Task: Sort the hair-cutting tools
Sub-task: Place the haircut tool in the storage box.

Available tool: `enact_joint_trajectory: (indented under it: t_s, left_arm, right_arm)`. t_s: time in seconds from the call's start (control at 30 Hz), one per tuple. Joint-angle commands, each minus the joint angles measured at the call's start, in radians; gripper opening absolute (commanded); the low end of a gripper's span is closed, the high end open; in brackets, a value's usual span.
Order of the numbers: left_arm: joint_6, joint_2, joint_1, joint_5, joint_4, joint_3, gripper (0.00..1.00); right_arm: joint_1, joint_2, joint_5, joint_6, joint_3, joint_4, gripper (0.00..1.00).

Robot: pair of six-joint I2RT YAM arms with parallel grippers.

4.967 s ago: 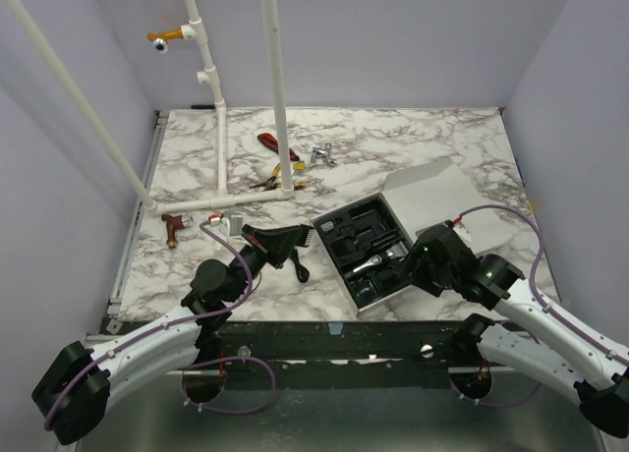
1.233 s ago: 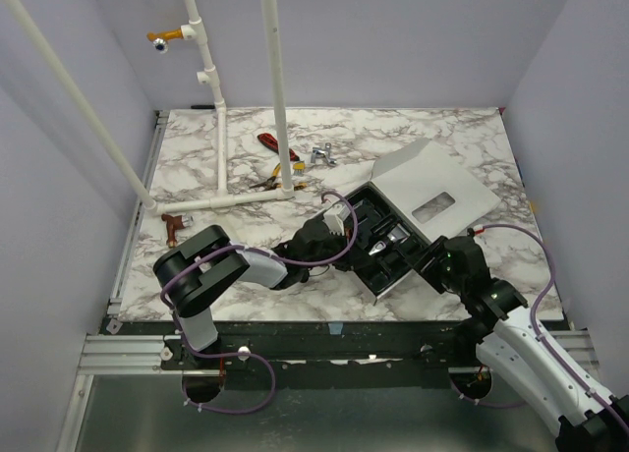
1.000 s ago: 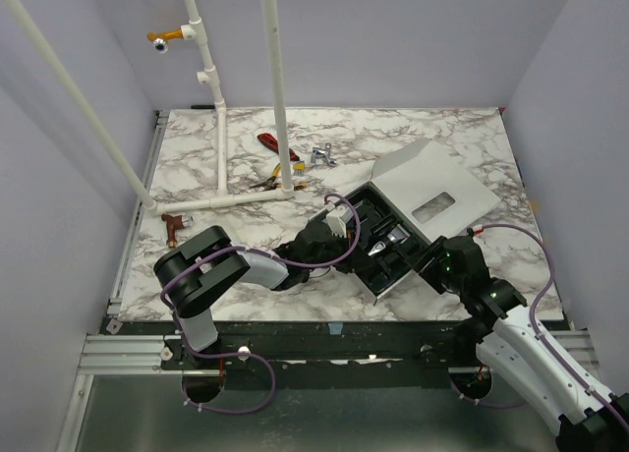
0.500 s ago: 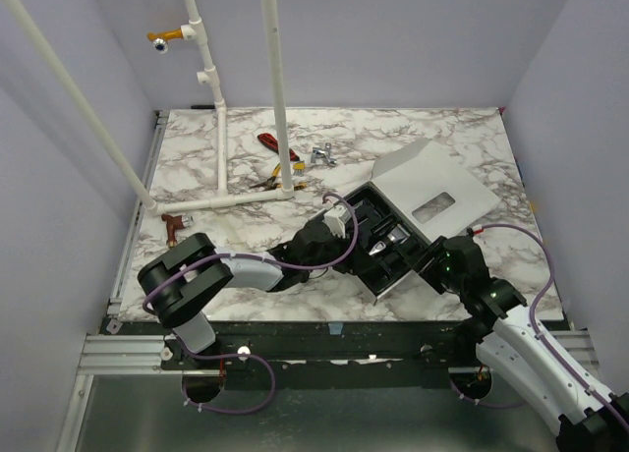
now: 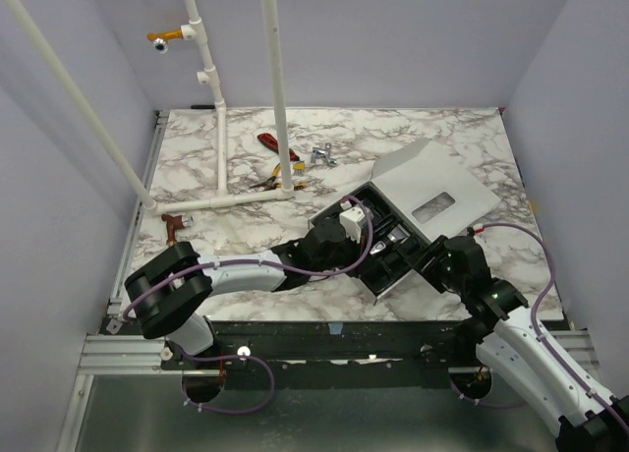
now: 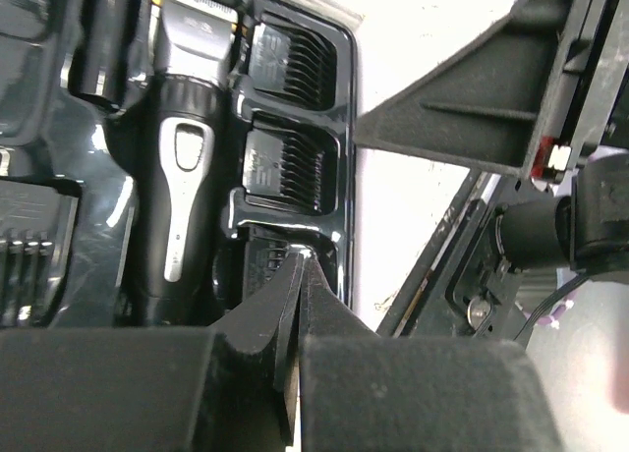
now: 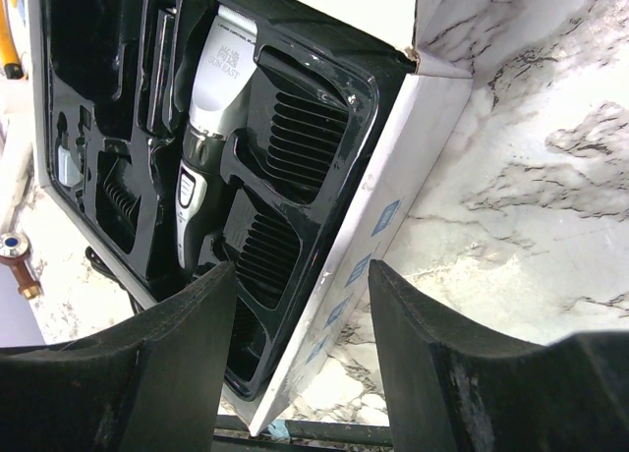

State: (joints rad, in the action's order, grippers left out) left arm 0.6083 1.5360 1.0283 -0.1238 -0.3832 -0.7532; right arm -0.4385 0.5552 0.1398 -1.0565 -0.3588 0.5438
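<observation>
Marble table (image 5: 462, 138) — left end effector (image 6: 302, 266) reaches over case (image 7: 393, 177), closed; right end effector (image 7: 300, 268) agape.

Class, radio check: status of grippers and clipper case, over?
Left gripper shut, empty, over the tray. Right gripper open, straddling the case wall. Clipper, comb guards seated in tray. Lid open, clear.

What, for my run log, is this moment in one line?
left gripper: shut, over box | right gripper: open, straddling box wall | clipper: in box
</observation>
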Motion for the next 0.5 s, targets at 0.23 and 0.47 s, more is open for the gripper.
enact_joint_trajectory:
  t_s: [0.23,0.47]
  left_arm:
    - [-0.059,0.116,0.035,0.023,0.121,-0.06,0.0]
    - [-0.083,0.128,0.052,-0.008,0.104,-0.067,0.0]
  right_arm:
    - [-0.003,0.005,-0.025,0.021,-0.002,-0.013,0.59]
    - [-0.003,0.009,-0.024,0.023,0.003,-0.017,0.59]
